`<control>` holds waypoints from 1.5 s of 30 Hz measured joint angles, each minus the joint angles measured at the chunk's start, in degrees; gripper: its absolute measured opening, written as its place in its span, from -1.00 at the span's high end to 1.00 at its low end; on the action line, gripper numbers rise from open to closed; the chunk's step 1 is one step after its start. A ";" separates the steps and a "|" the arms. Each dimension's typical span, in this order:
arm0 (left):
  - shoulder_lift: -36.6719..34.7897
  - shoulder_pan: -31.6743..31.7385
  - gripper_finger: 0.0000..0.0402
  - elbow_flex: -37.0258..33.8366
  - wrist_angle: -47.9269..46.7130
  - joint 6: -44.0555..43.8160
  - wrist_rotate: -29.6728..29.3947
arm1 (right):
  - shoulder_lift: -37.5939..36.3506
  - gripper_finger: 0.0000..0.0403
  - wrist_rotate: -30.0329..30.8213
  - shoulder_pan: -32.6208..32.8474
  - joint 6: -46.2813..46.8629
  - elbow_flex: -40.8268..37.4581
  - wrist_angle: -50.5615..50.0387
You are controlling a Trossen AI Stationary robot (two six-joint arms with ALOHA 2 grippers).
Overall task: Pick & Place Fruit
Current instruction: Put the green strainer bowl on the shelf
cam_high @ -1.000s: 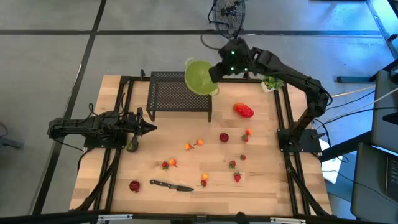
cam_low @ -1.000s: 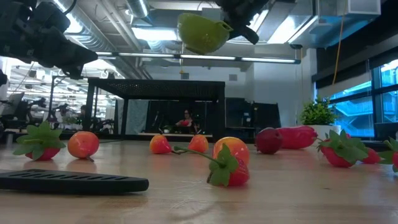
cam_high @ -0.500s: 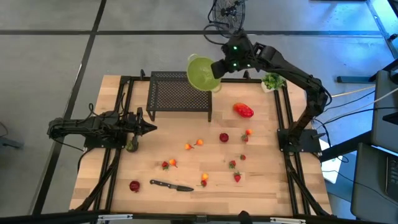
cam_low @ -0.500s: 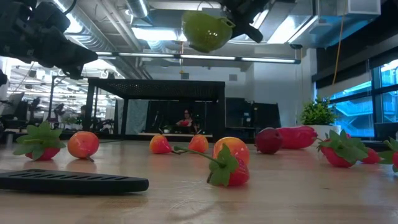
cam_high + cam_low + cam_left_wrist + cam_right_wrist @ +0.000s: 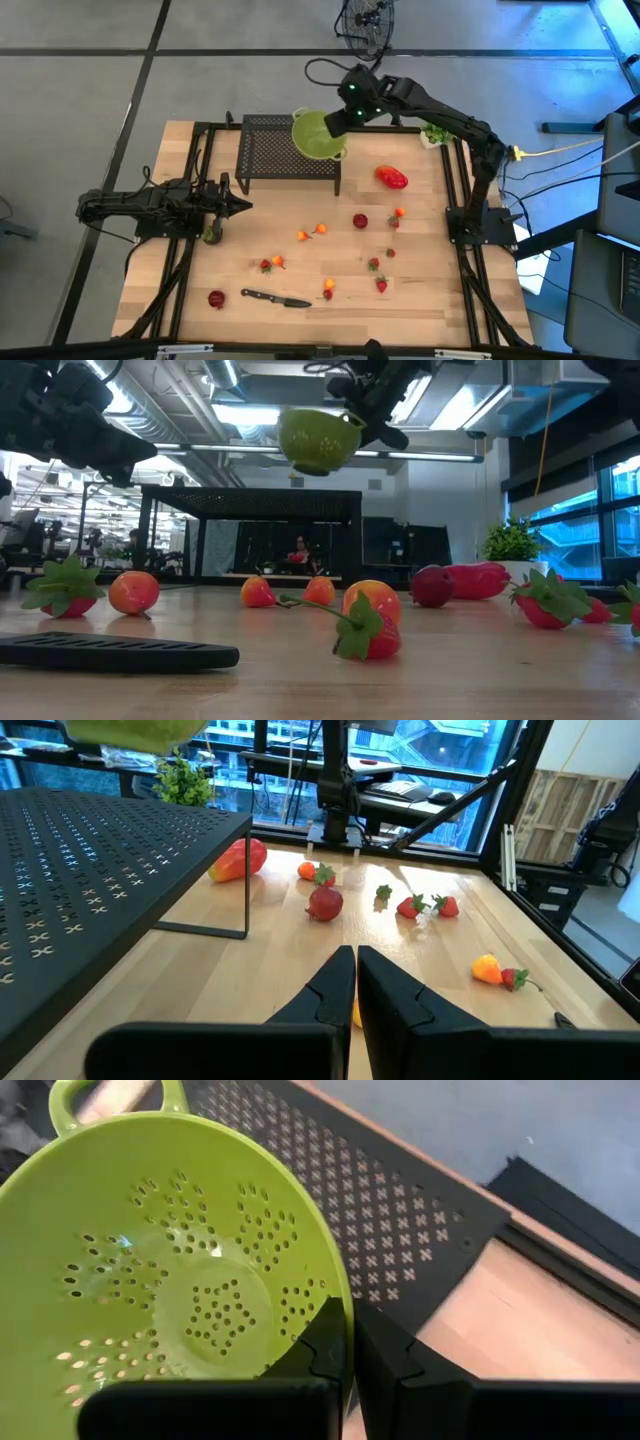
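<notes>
My right gripper [image 5: 342, 122] is shut on a lime-green perforated bowl [image 5: 313, 134] and holds it in the air above a black perforated shelf [image 5: 288, 152] at the table's far side. The low view shows the bowl [image 5: 320, 440] high up. Fruit lies on the wooden table: a glossy red oblong [image 5: 391, 177], a dark red round piece [image 5: 360, 221], and small red and orange pieces [image 5: 380, 284]. My left gripper [image 5: 244, 206] is shut and empty at the table's left side, its fingers [image 5: 340, 982] pointing toward the fruit. My right gripper holds the bowl by its rim [image 5: 338, 1292], on the side between its two loop handles [image 5: 108, 1094]. One finger is inside the bowl and one outside. The bowl is lifted clear above the shelf, its opening up and nearly level.
A black-handled knife [image 5: 275, 298] lies near the table's front. A red piece [image 5: 216, 298] lies at the front left and a dark green round one [image 5: 211, 236] by my left gripper. A small green plant [image 5: 437, 131] stands at the far right. Black frame rails run along both table sides.
My right gripper has carried the bowl toward the table's left edge and down, from the shelf's right end to over the shelf's right part. The bowl has tipped from a slant to nearly level.
</notes>
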 joint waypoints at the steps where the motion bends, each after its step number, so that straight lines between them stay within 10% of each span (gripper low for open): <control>1: 0.00 0.00 0.95 0.01 0.00 0.00 0.00 | 1.02 0.95 0.00 0.07 -0.15 1.44 -1.09; 45: 0.00 0.00 0.95 0.01 -0.13 -1.49 0.26 | 8.68 0.95 6.89 1.10 -3.65 9.67 -11.50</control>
